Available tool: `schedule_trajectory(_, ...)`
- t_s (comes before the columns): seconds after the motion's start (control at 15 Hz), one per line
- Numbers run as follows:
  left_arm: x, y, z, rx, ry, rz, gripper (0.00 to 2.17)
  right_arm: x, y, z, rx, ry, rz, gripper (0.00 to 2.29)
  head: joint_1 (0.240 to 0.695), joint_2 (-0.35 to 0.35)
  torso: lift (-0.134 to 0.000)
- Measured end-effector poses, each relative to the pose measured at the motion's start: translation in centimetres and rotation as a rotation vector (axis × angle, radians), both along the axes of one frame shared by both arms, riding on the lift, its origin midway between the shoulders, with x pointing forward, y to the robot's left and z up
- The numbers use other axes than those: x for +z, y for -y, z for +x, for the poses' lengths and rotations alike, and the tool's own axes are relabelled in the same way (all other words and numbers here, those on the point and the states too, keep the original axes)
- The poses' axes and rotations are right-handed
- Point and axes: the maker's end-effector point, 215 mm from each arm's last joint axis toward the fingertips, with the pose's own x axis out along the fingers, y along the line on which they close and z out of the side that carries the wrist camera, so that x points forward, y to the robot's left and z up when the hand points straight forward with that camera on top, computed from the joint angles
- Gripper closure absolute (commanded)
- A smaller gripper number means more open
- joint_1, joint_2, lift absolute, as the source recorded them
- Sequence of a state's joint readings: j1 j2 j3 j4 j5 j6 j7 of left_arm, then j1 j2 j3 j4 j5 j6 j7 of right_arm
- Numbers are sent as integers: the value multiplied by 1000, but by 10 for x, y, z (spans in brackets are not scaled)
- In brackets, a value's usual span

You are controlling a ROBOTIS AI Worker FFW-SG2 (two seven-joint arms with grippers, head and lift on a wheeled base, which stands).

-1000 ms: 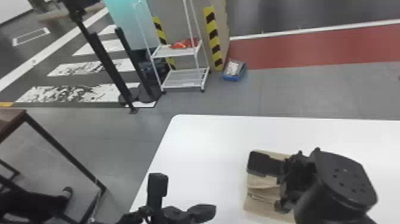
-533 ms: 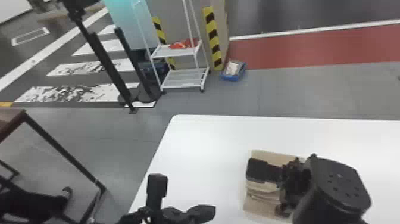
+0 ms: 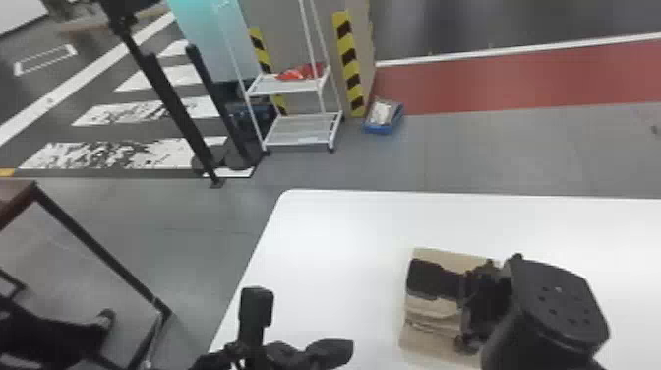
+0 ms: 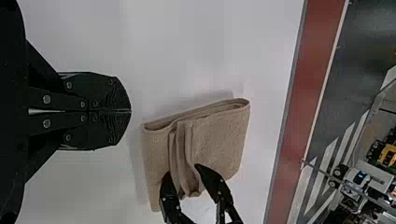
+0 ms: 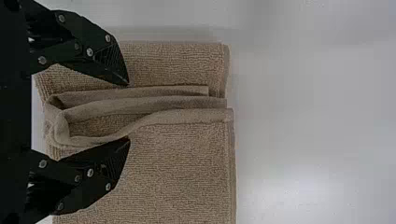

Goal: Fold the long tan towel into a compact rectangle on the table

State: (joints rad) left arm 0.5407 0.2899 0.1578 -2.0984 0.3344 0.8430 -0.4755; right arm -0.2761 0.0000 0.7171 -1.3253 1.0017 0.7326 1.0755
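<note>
1. Towel (image 3: 420,343): folded on the table (image 3: 334,236), in from its left and far edges, a raised fold across its top.
2. Right gripper (image 3: 481,306): spread wide around that fold, unclamped.
3. Left gripper (image 3: 339,350): fingers together, empty, beyond the towel's left side.

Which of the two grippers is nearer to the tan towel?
The right. The right gripper is at the tan towel, its open fingers on either side of the raised folds; the left gripper hangs closed, off to the towel's left.
</note>
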Motion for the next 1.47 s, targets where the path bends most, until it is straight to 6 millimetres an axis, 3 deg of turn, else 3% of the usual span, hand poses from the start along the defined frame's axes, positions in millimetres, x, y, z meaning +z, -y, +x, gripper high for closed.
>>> schedule_trajectory(0.27, 0, 2, -2, -3, -2, -2, 1899, -1, 2, 2, -5, 6, -3, 650, 695, 327, 0)
schedule_trajectory(0.4, 1, 3, -2, -6, -1, -3, 1899, -1, 3, 2, -9, 6, -5, 832, 695, 324, 0)
schedule_trajectory(0.6, 1, 4, -4, -9, -1, -3, 1899, -2, 7, 2, -31, -3, -7, 1332, 695, 318, 0)
schedule_trajectory(0.8, 4, 5, -4, -12, 5, -2, 1899, 2, 8, 2, -57, -5, 2, 1359, 695, 314, 0)
schedule_trajectory(1.0, 14, 12, -13, -33, -5, -25, 1899, 24, 5, 9, -88, 14, 50, 1359, 695, 313, 0)
schedule_trajectory(1.27, 21, 44, -25, -92, -7, -89, 1899, 61, 13, 32, -150, 62, 123, 1359, 695, 268, 0)
schedule_trajectory(1.47, 37, 73, -3, -135, 163, -118, 1899, 72, 17, 37, -168, 77, 153, 1359, 695, 200, 0)
